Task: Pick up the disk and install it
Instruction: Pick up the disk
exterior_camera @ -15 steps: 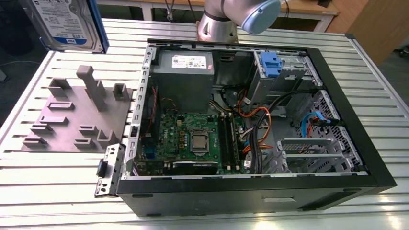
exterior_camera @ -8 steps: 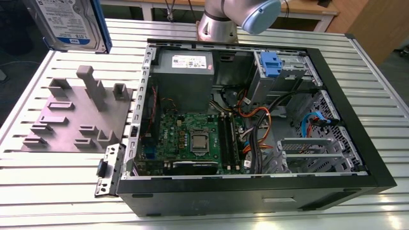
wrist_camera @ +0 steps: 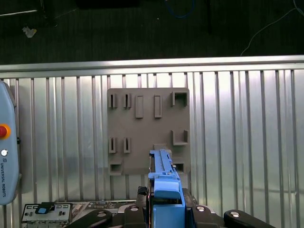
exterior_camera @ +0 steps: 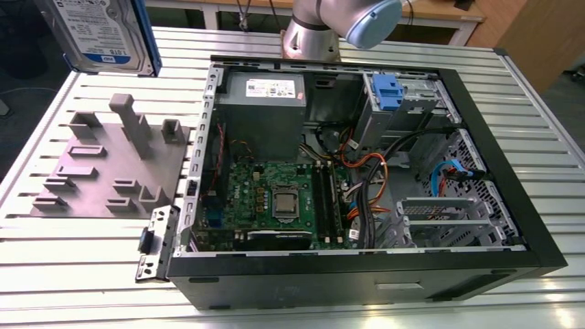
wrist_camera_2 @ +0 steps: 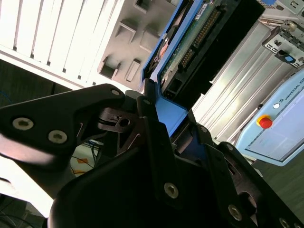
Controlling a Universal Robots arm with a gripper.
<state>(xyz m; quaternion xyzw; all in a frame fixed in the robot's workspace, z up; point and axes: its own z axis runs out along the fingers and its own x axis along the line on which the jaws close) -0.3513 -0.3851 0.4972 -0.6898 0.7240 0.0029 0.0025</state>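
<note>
I count one blue-framed silver metal disk [exterior_camera: 96,31], one open black computer case [exterior_camera: 366,274] and one grey slotted plastic holder plate [exterior_camera: 92,171].

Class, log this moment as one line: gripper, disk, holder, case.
gripper: shut on disk | disk: in the air, apart from holder, outside case | holder: beside case | case: open

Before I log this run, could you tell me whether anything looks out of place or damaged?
Nothing looks damaged or spilled. The disk is off the table, clamped in the gripper above the grey fixture plate; the computer case lies open, cables inside.
</note>
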